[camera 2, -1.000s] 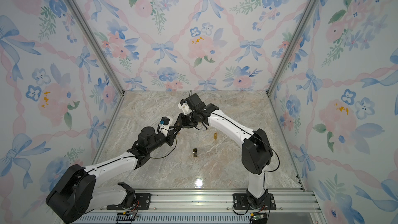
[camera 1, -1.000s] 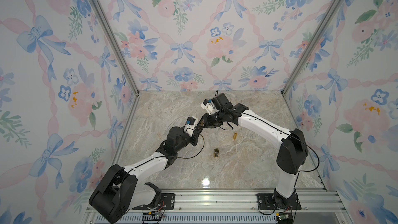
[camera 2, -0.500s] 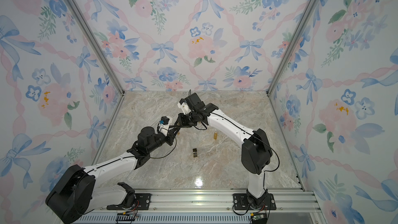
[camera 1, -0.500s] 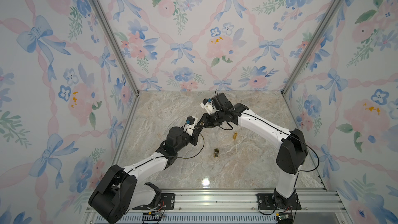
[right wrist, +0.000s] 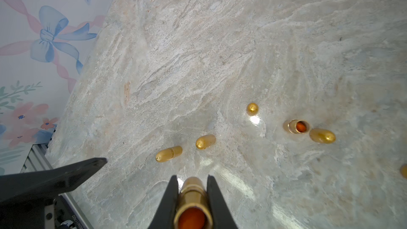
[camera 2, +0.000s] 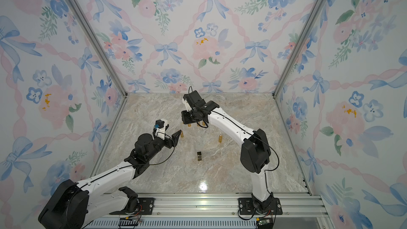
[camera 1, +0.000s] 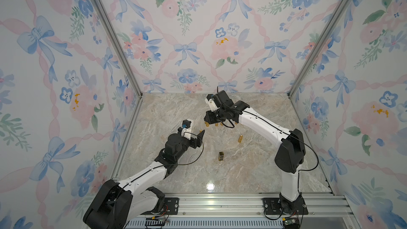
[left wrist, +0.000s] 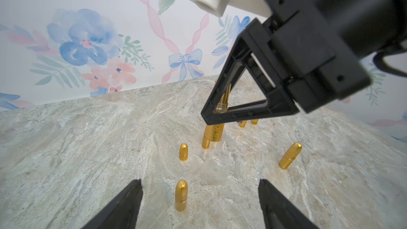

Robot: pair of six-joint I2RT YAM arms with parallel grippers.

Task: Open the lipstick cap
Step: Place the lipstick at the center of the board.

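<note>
Task looks basically done: the lipstick (right wrist: 193,199) in the right end effector (right wrist: 192,178) has no cap, and its open mouth faces the wrist cam w/ the orange-red stick showing inside. The right end effector is clenched on that gold tube, fingers (right wrist: 168,201) pressed on both sides. The tube's base doesn't touch the table (camera 1: 253,172). The left end effector (left wrist: 199,181) is released, jaws spread wide, nothing gripped. A gold bullet-shaped piece (left wrist: 181,195) stands on the table just below those spread tips. It's prob. this lipstick's cap, tho can't confirm, since other gold pieces (left wrist: 183,152) nearby look the same. Left to do, as I judge: little or nothing, maybe set the tube down. Places, w/ the small box (camera 1: 221,156) mid-table as ref: the held lipstick is beyond the box toward the back wall, a bit to its left. The bullet-shaped piece is also beyond-left of the box but nearer to it, right at the left end effector's tip, so it is apart from the tube, not touching. Another uncapped tube (right wrist: 297,126) stands beyond the box too, near the held one.
</note>
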